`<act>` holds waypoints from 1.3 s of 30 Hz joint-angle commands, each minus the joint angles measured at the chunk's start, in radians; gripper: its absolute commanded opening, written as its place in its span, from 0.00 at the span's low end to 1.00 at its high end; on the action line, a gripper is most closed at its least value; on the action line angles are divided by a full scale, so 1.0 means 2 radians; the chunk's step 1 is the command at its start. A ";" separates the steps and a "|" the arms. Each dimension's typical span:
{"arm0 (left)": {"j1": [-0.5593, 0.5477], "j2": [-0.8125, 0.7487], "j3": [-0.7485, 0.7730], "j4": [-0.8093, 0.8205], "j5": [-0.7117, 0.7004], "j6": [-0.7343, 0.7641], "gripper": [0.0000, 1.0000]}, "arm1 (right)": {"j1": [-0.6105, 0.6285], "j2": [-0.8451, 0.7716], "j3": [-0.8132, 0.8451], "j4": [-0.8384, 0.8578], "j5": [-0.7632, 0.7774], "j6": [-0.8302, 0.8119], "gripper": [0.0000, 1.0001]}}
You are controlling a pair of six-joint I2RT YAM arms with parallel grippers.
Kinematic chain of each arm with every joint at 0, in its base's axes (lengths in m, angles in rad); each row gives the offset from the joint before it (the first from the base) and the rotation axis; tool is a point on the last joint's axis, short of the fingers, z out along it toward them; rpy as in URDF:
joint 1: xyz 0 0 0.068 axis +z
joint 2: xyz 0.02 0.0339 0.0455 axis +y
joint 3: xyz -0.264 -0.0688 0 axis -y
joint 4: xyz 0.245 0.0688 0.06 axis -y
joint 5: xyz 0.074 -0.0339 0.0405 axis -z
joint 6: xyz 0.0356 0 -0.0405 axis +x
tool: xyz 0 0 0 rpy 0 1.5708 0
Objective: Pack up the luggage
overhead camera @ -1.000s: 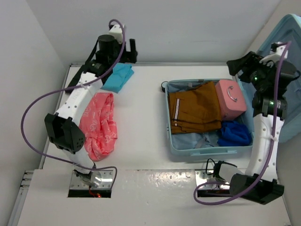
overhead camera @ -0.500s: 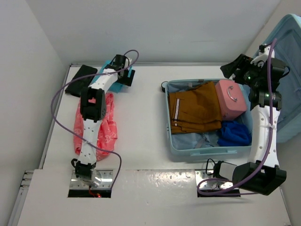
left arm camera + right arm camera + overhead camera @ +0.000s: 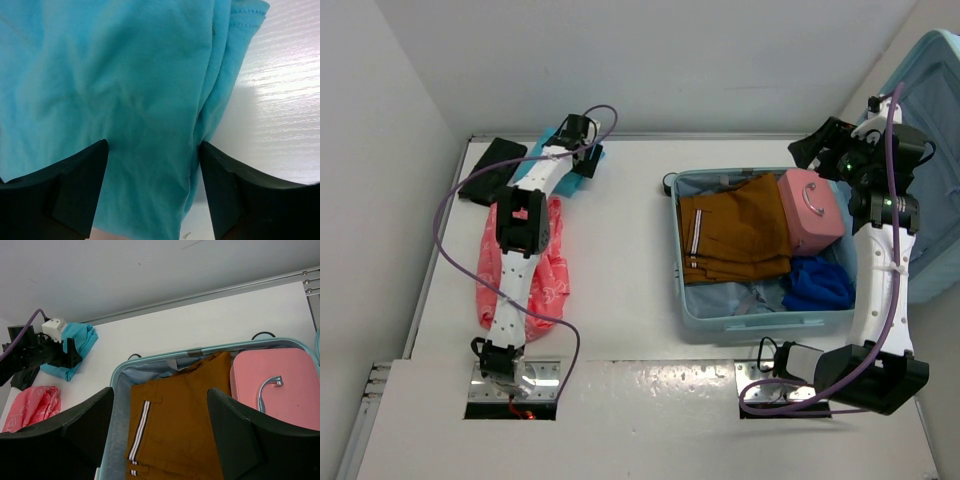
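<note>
The luggage (image 3: pixel 760 322), a pale aqua hard-shell case, lies open at the right of the table with its lid (image 3: pixel 932 120) raised at the far right. Inside lie brown trousers (image 3: pixel 735 230), a small pink case (image 3: pixel 810 210) and a dark blue cloth (image 3: pixel 818 283). My left gripper (image 3: pixel 582 152) is pressed down on a folded turquoise cloth (image 3: pixel 125 90) at the far left. Its jaws stand apart, with the cloth's right edge between them (image 3: pixel 152 170). My right gripper (image 3: pixel 817 147) hangs open and empty above the luggage's far right corner (image 3: pixel 160 425).
A coral-pink patterned cloth (image 3: pixel 535 265) lies crumpled under the left arm. A flat black item (image 3: pixel 488 170) sits at the table's far left corner. White walls close in behind and on the left. A purple cable loops off each arm.
My left arm has stretched out and come down onto the turquoise cloth, and its jaws have narrowed somewhat. My right arm has sunk slightly and then held still.
</note>
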 commanded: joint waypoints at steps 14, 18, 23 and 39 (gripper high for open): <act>0.003 -0.004 -0.019 -0.044 0.176 -0.019 0.00 | 0.003 -0.019 0.028 -0.027 -0.006 -0.026 0.75; -0.002 -0.085 -0.053 -0.044 0.281 -0.047 0.00 | -0.004 -0.028 0.023 -0.035 -0.013 -0.026 0.75; -0.046 -0.285 -0.234 0.122 0.339 -0.159 0.00 | -0.022 -0.049 0.005 -0.030 -0.021 -0.016 0.76; -0.333 -0.356 -0.289 0.191 0.345 -0.135 0.00 | -0.235 -0.059 0.025 0.050 -0.166 0.185 0.76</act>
